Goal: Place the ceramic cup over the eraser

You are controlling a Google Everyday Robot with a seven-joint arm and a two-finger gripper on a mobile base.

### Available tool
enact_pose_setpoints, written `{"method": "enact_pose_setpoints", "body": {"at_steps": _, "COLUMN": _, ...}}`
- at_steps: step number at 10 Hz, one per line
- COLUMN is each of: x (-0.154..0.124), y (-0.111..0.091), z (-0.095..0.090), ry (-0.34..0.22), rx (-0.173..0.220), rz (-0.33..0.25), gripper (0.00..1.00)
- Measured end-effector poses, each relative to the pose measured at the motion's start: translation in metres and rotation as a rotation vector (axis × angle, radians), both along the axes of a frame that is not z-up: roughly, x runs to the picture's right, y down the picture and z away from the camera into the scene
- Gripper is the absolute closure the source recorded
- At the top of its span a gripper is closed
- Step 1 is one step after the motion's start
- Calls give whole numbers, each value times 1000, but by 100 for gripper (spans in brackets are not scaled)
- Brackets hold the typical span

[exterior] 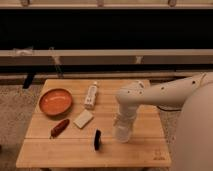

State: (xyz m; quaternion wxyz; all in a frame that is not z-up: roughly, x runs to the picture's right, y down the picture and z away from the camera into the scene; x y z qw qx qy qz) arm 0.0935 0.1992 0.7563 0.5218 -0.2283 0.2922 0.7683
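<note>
In the camera view, a wooden desk [145, 150] stands on a speckled floor, in front of a dark wall with a pale horizontal rail. The white arm [165, 92] of the robot comes in from the right side of the picture, passes above the right edge of the desk, and bends down at its elbow. The hand [123, 126] points straight down over the front half of the desk, a little to the right of the middle. Directly below it, and partly covered by it, is the ceramic cup [123, 136], small and pale. Whether the bottom of the cup touches the wood cannot be told. The hand is at the cup, but whether it grips the cup or is loose around it also cannot be told.

The eraser [97, 139] is a small black block that stands on a narrow side near the front edge of the desk. It is near the cup, on the side toward the left edge, and apart from it. The cup is not over the eraser.

An orange bowl [55, 101] sits near the left edge, toward the far corner. A white tube [91, 95] lies near the middle of the far edge, pointing from back to front. A cream flat block [83, 118] lies between the tube and the eraser, a little turned. A reddish-brown sausage-shaped thing [59, 127] lies diagonally in front of the bowl, near the left edge.
</note>
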Motion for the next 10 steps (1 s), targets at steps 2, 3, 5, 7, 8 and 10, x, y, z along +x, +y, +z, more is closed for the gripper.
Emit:
{"method": "enact_pose_setpoints", "body": {"at_steps": 2, "x": 0, "y": 1, "z": -1, "ry": -5, "rx": -8, "rz": 2, "gripper": 81}}
{"method": "enact_pose_setpoints", "body": {"at_steps": 3, "x": 0, "y": -1, "z": -4, "ry": -5, "rx": -10, "rz": 1, "gripper": 91}}
{"method": "enact_pose_setpoints", "body": {"at_steps": 5, "x": -4, "y": -16, "z": -18, "ry": -7, "rx": -1, "rz": -14, "gripper": 100}}
{"method": "enact_pose_setpoints", "body": {"at_steps": 7, "x": -12, "y": -38, "z": -35, "ry": -9, "rx": 17, "rz": -49, "gripper": 100}}
{"method": "enact_pose_setpoints", "body": {"at_steps": 8, "x": -19, "y": -51, "z": -44, "ry": -12, "rx": 29, "rz": -74, "gripper": 100}}
{"method": "enact_pose_setpoints", "body": {"at_steps": 10, "x": -37, "y": -80, "z": -67, "ry": -19, "rx": 68, "rz": -143, "gripper": 100}}
